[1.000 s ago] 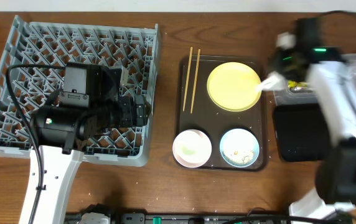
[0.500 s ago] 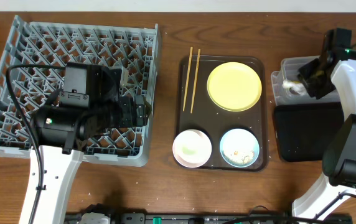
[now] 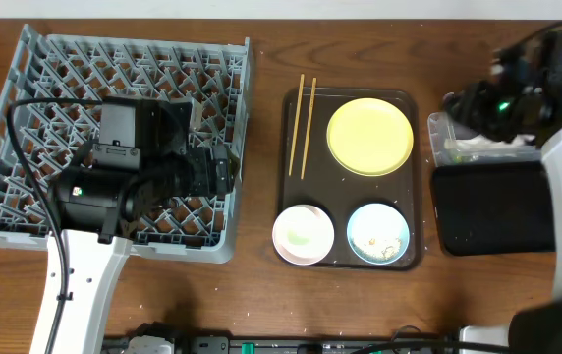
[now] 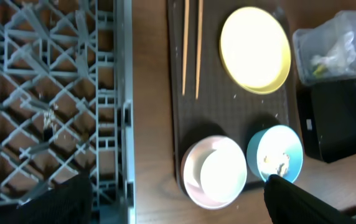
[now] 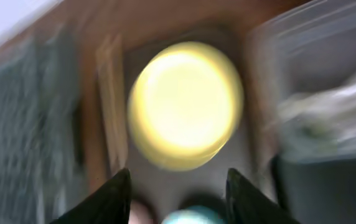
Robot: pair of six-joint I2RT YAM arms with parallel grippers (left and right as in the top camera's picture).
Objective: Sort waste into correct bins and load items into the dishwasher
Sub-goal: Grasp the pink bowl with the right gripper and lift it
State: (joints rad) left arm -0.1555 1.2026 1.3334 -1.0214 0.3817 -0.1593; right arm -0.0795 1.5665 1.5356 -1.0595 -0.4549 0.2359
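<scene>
Roughly by size: the grey dish rack (image 3: 114,138) was seen on the left, no dishes visible in it. The left gripper (image 4: 177,186) was held over its right edge, claw spread wide, nothing in it.

The brown serving tray (image 3: 360,189) was placed mid-table. The black tray (image 3: 492,208) was set well right of it, apparently empty. The clear tub (image 4: 302,43) was placed just behind the black tray. The right gripper (image 5: 178,186) was blurred, above the tub area and facing the plate. Its fingers were parted about halfway, and nothing was seen between them.

The yellow plate (image 3: 369,136) lay on the serving tray, far end, looking clean. The white bowl (image 3: 304,234) and the blue bowl (image 3: 377,233) sat side by side at the near end. Two chopsticks (image 3: 307,126) lay left of the plate.

The napkin (image 4: 343,50) was already in the tub, with a greenish bit (image 4: 317,63) beside it, probably the wrapper. Food scraps (image 4: 276,163) were left in the blue bowl.

Step judged: waste sorting was partly done and dish loading not begun. Next move: the blue bowl would likely need gripping by its rim and tipping over a bin. Which bin takes the scraps could not be told.
</scene>
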